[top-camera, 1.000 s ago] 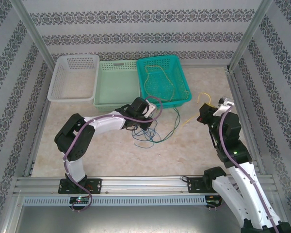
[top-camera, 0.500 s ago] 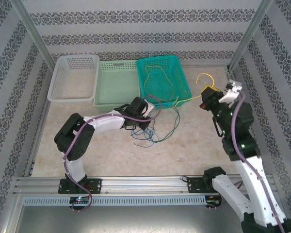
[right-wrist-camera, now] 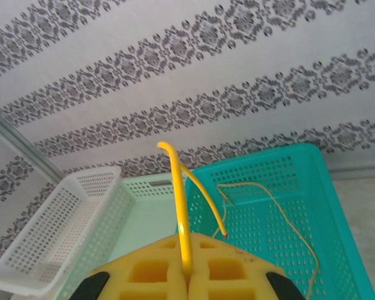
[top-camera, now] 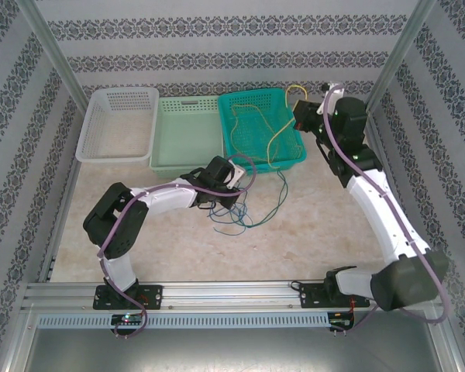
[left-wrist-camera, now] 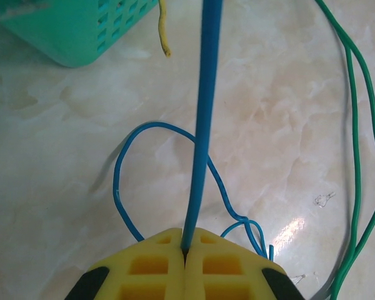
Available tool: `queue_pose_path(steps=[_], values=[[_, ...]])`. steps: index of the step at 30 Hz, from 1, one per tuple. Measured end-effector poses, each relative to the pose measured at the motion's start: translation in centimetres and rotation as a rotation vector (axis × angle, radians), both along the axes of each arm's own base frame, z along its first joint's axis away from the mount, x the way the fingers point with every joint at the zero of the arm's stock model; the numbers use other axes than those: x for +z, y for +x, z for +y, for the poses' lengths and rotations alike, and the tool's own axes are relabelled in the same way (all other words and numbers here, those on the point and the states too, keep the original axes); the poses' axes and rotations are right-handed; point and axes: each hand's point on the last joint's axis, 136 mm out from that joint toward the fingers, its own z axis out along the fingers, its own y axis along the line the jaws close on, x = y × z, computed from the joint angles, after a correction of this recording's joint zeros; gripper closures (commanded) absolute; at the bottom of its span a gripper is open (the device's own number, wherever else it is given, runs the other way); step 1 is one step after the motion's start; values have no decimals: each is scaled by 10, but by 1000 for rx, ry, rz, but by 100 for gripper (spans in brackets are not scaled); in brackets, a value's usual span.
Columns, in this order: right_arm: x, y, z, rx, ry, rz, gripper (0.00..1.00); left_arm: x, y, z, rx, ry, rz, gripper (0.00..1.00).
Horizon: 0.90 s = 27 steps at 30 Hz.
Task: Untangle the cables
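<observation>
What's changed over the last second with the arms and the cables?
The right arm swung from the right side of the table to its far edge beside the teal basket, jaws shut on the yellow cable, lifting its slack over the basket. The left arm stayed put, jaws shut on the blue cable; the green cable lies unchanged.

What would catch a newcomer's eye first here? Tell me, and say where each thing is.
The right gripper, shut on the yellow cable, hangs high over the far right corner of the teal basket, and the cable trails down across it to the near rim. Mid-table, the left gripper is shut on the blue cable. Loops of it and of the green cable lie on the tabletop nearby.
</observation>
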Motion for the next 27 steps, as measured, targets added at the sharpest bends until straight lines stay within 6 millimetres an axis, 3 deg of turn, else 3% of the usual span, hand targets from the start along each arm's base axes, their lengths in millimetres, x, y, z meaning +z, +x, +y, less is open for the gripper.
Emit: queue_pose_path(steps=[10, 15, 22, 27], values=[[26, 35, 8, 30, 8, -57, 100, 2, 0, 6, 13, -2, -2, 100], [13, 49, 11, 42, 15, -27, 100, 3, -1, 8, 14, -3, -3, 100], [6, 55, 14, 61, 50, 5, 100, 4, -4, 10, 14, -2, -2, 100], [27, 40, 16, 84, 106, 4, 100, 3, -4, 10, 15, 1, -2, 100]])
